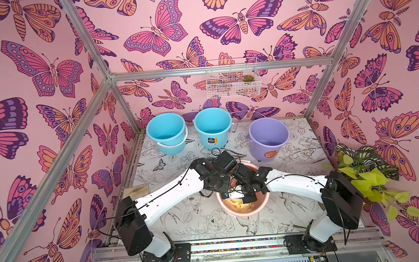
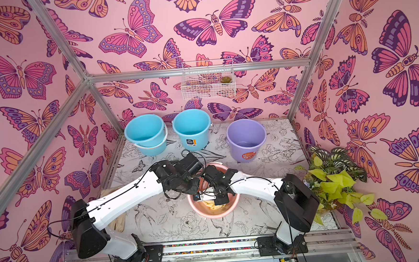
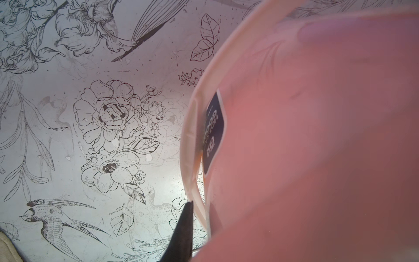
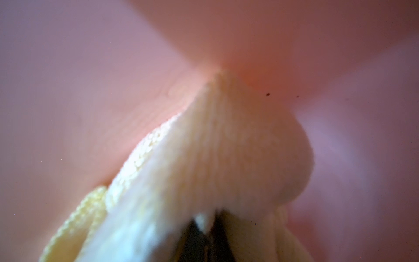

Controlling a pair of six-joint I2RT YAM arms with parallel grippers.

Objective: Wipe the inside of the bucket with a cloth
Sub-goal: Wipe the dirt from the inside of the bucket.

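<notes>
1. The cloth (image 4: 215, 147) is pale yellow and lies inside the pink bucket (image 1: 262, 200). The bucket sits in the middle of the table (image 1: 184, 223), nearer than the other buckets. In both top views a crumpled part of the cloth shows low in the bucket, under the right arm.
2. The right gripper (image 4: 207, 229) is down in the bucket with its jaws clenched on a fold of the cloth. The bunched end of the cloth touches the inner wall.
3. The left gripper (image 3: 190, 217) is almost closed at the left side of the bucket rim. 1 black finger (image 3: 182, 229) shows outside the rim and the other is hidden. I judge that it pinches the rim to steady the bucket.
4. Handling, as I judge it: the cloth is soft, light and limp, with a towel-like grain. It will fold and bunch easily, so a pinch on a thick fold, as now, is good. A grip on 1 thin edge could slip out during rubbing. The bucket looks like thin, smooth, light plastic and may slide or tip when pushed, so the rim is the right place to hold it.
5. Writing: a dark blue label (image 3: 214, 133) sits on the bucket wall just under the rim. Its pale letters are sideways and blurred, and I cannot read them. The sticker (image 1: 212, 140) on a blue bucket (image 1: 213, 122) and the orange sticker (image 1: 271, 154) on the purple bucket (image 1: 268, 133) are too small to read.
</notes>
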